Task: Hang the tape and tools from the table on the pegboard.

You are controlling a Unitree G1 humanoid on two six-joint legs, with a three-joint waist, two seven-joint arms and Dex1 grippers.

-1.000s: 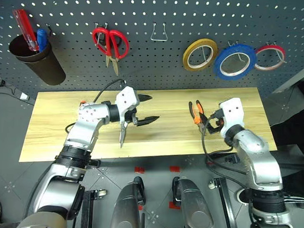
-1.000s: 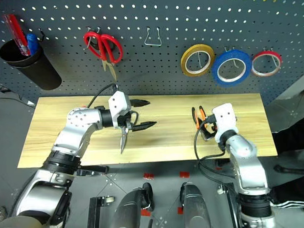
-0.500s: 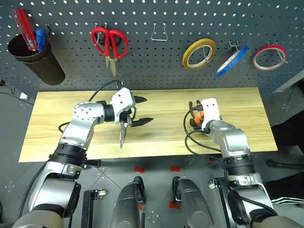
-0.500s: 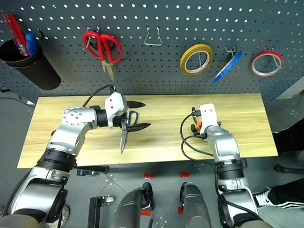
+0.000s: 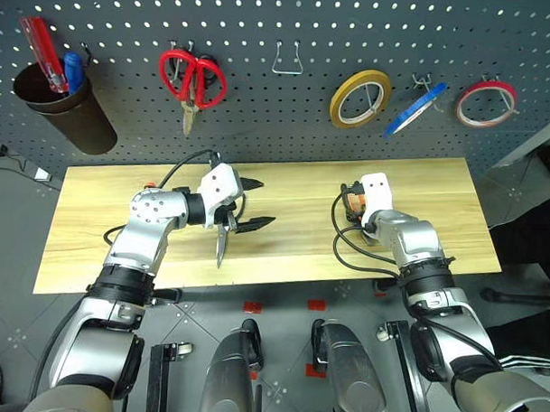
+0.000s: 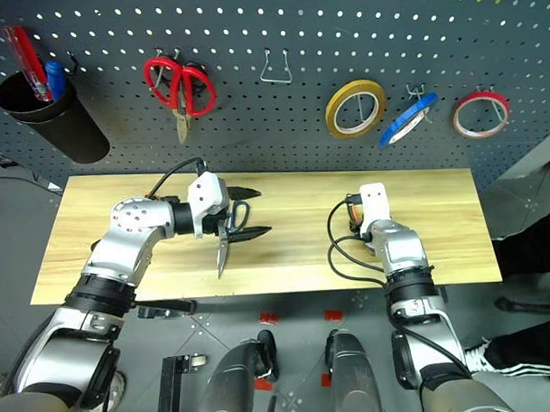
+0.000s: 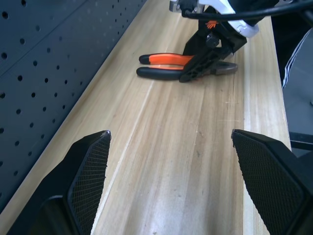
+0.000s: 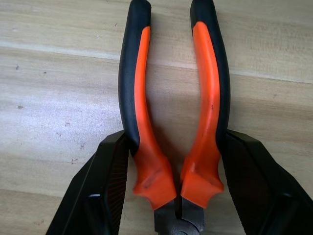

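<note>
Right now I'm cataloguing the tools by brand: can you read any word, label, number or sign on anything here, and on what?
No text is readable anywhere.
pliers: plain orange-and-black handles, no marking.
blue tape, yellow tape, red-and-white tape: no print to be made out.
red-looped scissors, cup on the pegboard: no label visible.

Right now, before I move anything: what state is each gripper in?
Left gripper: open, clamping nothing; the scissors sit at its lower finger.
Right gripper: closed on the handles of the pliers, which lie on the table.
</note>
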